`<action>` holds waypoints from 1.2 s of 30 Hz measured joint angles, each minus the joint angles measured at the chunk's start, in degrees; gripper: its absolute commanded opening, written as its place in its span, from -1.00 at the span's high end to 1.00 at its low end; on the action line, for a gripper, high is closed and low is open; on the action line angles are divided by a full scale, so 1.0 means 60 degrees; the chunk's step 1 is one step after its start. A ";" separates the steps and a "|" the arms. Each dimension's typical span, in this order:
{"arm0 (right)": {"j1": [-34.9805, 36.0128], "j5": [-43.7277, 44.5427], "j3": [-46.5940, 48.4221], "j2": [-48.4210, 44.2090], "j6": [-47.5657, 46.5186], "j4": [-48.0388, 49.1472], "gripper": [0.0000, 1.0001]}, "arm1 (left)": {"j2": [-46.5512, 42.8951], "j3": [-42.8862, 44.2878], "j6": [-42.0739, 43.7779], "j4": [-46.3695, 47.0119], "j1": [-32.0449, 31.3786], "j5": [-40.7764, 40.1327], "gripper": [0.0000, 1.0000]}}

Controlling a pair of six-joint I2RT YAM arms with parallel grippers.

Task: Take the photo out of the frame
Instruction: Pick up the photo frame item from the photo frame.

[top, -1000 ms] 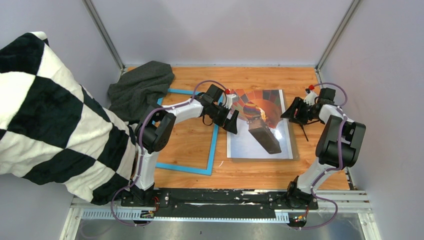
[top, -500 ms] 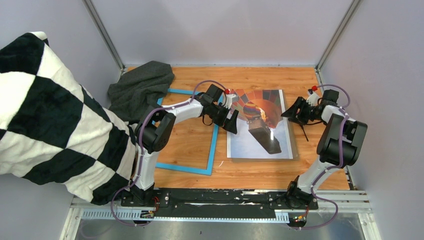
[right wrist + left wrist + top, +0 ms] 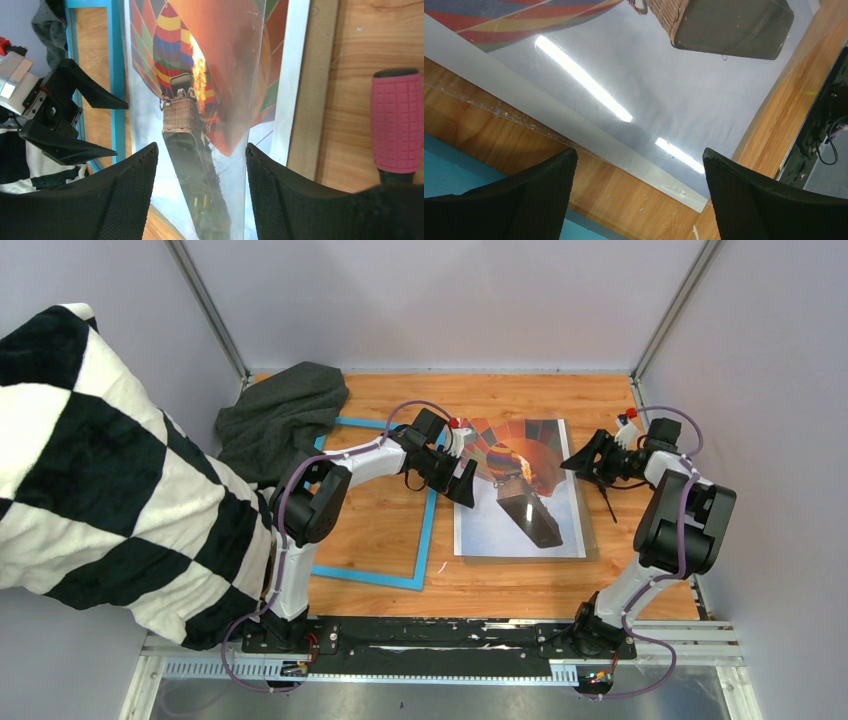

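Note:
The photo, a hot-air balloon print, lies face up at centre right under a glossy clear sheet, on a brown backing board. The blue frame lies flat to its left, with bare table inside it. My left gripper is open and empty, low over the photo's left edge. In the left wrist view it spans the sheet's edge, with the photo ahead. My right gripper is open and empty at the photo's right edge. In the right wrist view it looks across the photo.
A grey cloth lies at the back left, over the frame's corner. A black-and-white checked cloth fills the left side. A pink-handled tool lies on the table to the right of the board.
My right gripper has risen a little and tilted. The left arm, photo and frame have not moved.

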 measured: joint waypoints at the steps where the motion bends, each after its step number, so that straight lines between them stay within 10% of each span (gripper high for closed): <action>1: -0.0004 -0.0098 -0.0015 -0.0033 -0.0004 0.0047 -0.33 | 0.0000 -0.0004 -0.0004 0.0000 0.0000 0.0000 -0.89; 36: 0.0117 0.2466 -0.0433 -0.0627 -0.0200 -0.0608 -0.46 | 0.0000 0.0000 -0.0007 0.0295 -0.0036 0.0240 -0.90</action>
